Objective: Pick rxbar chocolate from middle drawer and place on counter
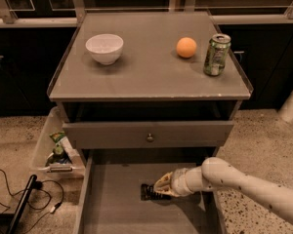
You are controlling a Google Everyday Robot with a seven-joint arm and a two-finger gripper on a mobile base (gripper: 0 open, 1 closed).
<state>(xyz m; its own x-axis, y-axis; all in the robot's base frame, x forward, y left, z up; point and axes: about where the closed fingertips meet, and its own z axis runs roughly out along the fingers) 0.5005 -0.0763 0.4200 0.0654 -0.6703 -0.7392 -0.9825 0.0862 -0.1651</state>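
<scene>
The rxbar chocolate (pixel 147 192), a small flat black bar, lies on the floor of the open middle drawer (pixel 112 204), near its centre. My gripper (pixel 162 186) reaches in from the right on the white arm (pixel 244 186), low in the drawer, its tip at the bar's right end and hiding that end. The counter (pixel 146 69) is the grey cabinet top above the drawers.
On the counter stand a white bowl (pixel 104 48), an orange (pixel 186 47) and a green soda can (pixel 216 54). The drawer front with a round knob (pixel 149 137) sits just above my arm. A bin of items (pixel 56 150) and cables (pixel 19 194) are on the floor at left.
</scene>
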